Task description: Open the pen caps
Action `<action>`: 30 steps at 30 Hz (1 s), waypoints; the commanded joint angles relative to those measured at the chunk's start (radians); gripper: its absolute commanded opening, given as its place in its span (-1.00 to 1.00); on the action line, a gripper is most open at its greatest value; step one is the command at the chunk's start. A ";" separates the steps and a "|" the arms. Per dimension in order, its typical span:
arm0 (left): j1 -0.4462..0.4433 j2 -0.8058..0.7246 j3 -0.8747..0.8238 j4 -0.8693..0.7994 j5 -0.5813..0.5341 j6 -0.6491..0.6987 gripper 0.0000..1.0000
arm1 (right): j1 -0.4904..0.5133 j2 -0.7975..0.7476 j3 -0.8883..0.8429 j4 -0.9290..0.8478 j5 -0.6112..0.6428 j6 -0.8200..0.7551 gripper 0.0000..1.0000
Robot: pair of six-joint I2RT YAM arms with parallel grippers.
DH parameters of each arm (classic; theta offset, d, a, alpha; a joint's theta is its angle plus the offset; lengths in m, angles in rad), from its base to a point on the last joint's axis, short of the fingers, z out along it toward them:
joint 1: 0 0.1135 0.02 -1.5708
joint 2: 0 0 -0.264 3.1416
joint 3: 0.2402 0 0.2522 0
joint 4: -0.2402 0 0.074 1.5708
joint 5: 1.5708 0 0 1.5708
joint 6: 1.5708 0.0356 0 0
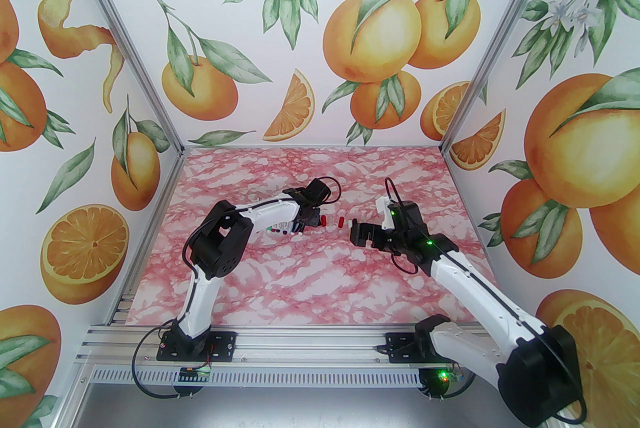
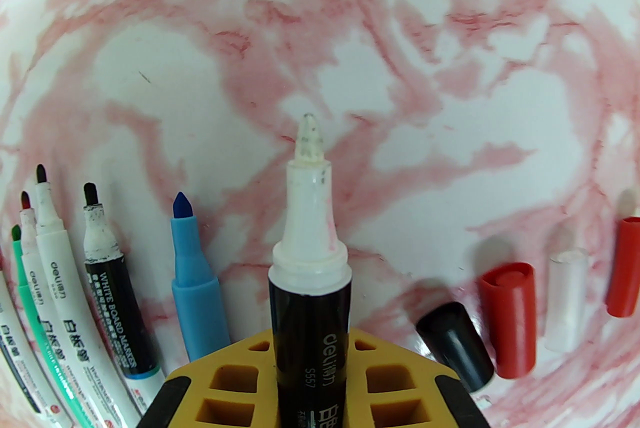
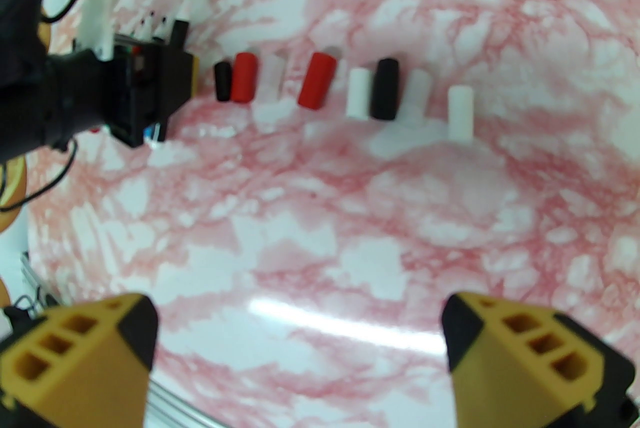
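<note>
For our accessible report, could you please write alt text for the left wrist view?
The left pincer grips an uncapped black-barrelled marker, its worn white tip pointing away over the pink marbled table. Several uncapped pens lie side by side at left; black, red, white and red caps lie at right.

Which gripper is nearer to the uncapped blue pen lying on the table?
Left. The left gripper, shut on a black-barrelled pen, is right beside the blue pen. The right gripper is open, farther off, with pen caps lying between it and that pen.
</note>
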 commanded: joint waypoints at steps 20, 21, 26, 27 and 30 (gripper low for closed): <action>0.033 -0.200 0.074 -0.044 0.000 0.059 0.16 | 0.009 -0.152 0.065 -0.018 0.260 0.045 1.00; 0.042 -0.233 0.070 -0.043 -0.002 0.066 0.34 | 0.009 -0.156 0.063 -0.007 0.289 0.045 1.00; 0.100 -0.421 -0.027 0.018 0.011 0.088 1.00 | -0.003 -0.170 0.040 0.034 0.401 0.024 0.99; 0.118 -0.464 -0.063 0.038 0.010 0.098 0.99 | -0.007 -0.171 0.033 0.041 0.426 0.022 1.00; 0.164 -0.598 -0.200 0.115 -0.017 0.122 1.00 | -0.017 -0.173 0.003 0.075 0.482 0.008 0.99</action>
